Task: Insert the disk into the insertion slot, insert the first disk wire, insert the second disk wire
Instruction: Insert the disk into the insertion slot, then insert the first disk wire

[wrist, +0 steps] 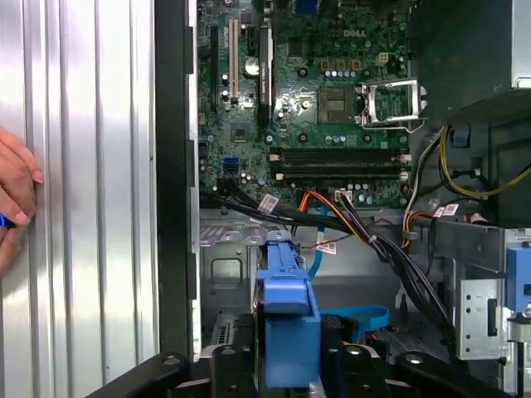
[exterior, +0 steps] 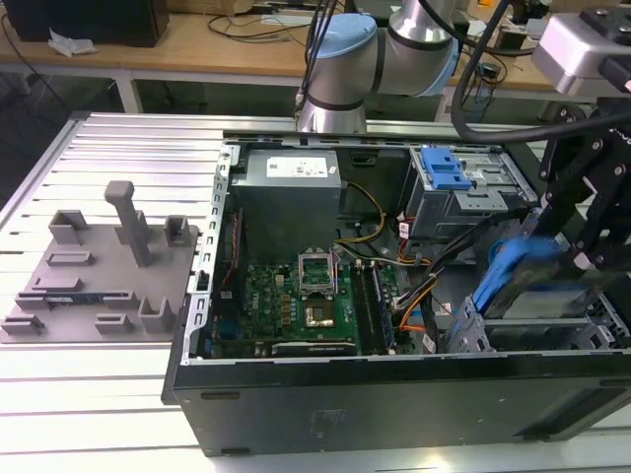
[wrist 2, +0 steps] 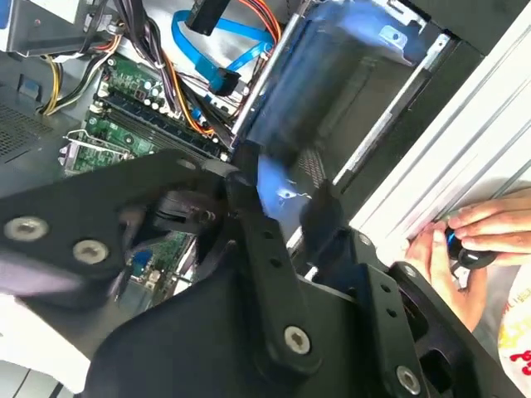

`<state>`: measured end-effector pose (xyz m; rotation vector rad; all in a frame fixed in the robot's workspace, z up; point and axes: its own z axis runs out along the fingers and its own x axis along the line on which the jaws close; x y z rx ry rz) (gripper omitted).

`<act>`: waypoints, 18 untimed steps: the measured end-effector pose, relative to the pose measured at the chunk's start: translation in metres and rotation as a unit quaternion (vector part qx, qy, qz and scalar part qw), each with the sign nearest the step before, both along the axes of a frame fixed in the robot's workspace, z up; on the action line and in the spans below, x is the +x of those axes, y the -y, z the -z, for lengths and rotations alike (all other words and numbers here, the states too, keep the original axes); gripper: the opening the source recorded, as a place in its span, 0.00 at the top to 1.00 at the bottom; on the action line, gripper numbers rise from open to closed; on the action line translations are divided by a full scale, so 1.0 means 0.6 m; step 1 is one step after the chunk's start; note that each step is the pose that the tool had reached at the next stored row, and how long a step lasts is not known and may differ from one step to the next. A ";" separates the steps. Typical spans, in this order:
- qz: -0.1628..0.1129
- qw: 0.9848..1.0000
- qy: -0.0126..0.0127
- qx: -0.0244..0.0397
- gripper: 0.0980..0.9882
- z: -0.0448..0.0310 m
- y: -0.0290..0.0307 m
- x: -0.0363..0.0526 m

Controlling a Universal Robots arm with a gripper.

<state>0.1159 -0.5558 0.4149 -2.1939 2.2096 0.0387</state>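
As your gripper (wrist: 286, 361) lets go of the disk (wrist: 286, 298) by its blue frame, you see the disk tilted inside the open computer case (exterior: 296, 399), just above the slot (exterior: 552, 333) and not yet in it.

In the exterior view the disk (exterior: 515, 272), at three o'clock from the motherboard (exterior: 286, 296), is blurred, its label unreadable, and the gripper (exterior: 572, 262) letting go of it is cut off by the picture's edge. In the second wrist view the gripper's black body hides the disk's near end, and a person's hand (wrist 2: 469, 236) is cropped at the edge.
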 end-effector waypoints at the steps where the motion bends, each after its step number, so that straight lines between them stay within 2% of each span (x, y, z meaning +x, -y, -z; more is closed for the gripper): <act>1: 0.000 1.000 0.000 0.000 0.55 0.000 0.0000 0.000; 2: 0.000 1.000 0.000 0.000 0.48 0.000 0.0000 0.000; 18: 0.000 1.000 0.000 0.000 0.48 0.000 0.0000 0.000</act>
